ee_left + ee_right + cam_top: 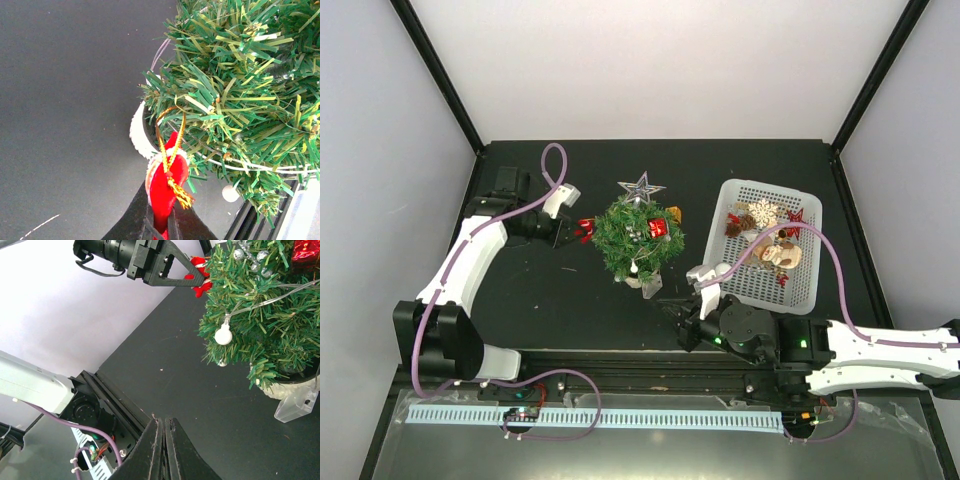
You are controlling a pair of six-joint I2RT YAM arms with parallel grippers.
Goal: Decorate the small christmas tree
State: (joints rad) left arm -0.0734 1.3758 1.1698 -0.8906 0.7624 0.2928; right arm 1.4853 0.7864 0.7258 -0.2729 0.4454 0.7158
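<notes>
small christmas tree [638, 238] sits by left gripper's [161, 225] ornament [167, 182].

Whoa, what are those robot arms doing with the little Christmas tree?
They are decorating it. The left gripper is shut on a red ornament, holding it against the side of the small christmas tree, with its gold loop up among the branches. The right gripper is shut and empty, in front of the tree. A star tops the tree, and more decorations wait in the white basket.
</notes>
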